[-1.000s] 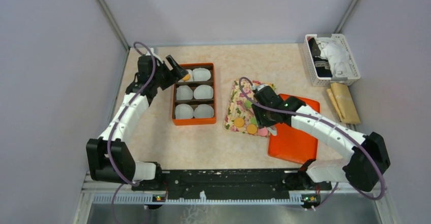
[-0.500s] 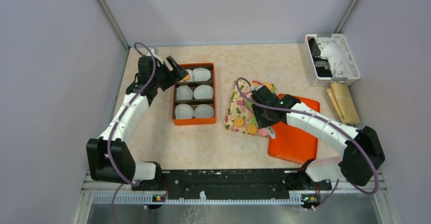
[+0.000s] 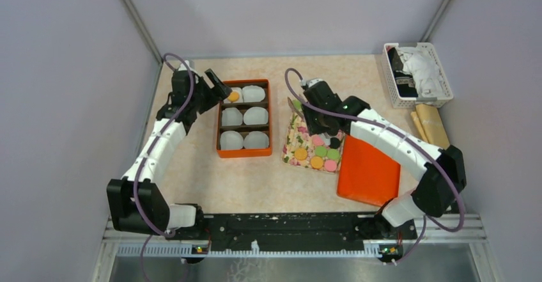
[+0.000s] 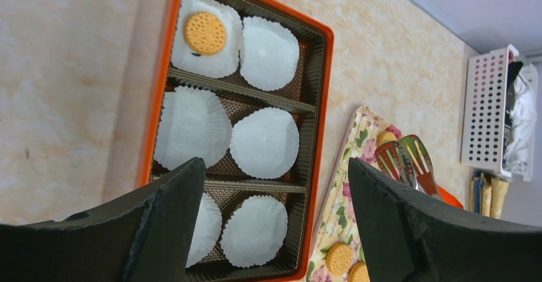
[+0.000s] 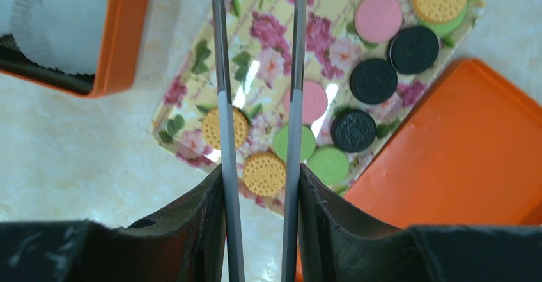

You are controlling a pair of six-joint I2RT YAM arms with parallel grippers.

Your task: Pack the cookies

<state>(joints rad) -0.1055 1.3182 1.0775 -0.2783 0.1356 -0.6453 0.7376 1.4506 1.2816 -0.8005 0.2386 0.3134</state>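
Tongs (image 5: 222, 71) sit pinched in right gripper (image 5: 260, 192) — left gripper (image 4: 275, 180) gapes wide.

On the bench (image 3: 211, 180), the box (image 3: 244, 154) holds six paper cups (image 3: 255, 115) in three rows of two; one cookie (image 3: 234, 95) lies in its far-left cup. Right of the box sits the tray (image 3: 295, 138) carrying the other cookies (image 3: 316, 162), tongs (image 5: 295, 52) above it. Farther right lies the lid (image 3: 369, 167); far right, behind, the basket (image 3: 423, 101).

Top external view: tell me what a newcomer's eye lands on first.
The orange box sits left of centre with six white paper cups inside and one orange cookie in its far-left cup. Beside it lies the floral tray of coloured cookies, with the right claw above it gripping metal tongs.
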